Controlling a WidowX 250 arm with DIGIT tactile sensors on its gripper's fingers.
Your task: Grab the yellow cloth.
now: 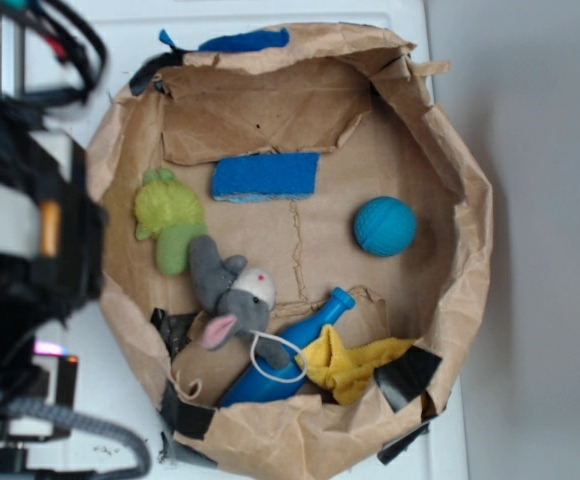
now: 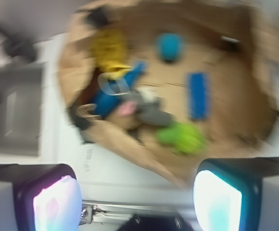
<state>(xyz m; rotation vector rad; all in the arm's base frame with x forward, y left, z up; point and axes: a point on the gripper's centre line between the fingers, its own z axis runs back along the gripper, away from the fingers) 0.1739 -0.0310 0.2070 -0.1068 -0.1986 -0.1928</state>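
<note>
The yellow cloth [image 1: 348, 362] lies crumpled at the near rim of a brown paper basin [image 1: 450, 160], beside the blue bottle [image 1: 290, 360]. In the blurred wrist view the cloth [image 2: 108, 48] shows at the upper left of the basin. My gripper [image 2: 137, 197] is open and empty, its two pads wide apart, high above the basin's edge and far from the cloth. In the exterior view the arm [image 1: 20, 240] fills the left edge; its fingers are not seen there.
In the basin lie a lime-green plush toy [image 1: 170, 218], a grey stuffed animal [image 1: 232, 290], a blue sponge [image 1: 265, 176] and a blue ball [image 1: 384, 226]. Black tape [image 1: 405, 375] patches the rim. A white surface [image 1: 440, 440] lies under the basin.
</note>
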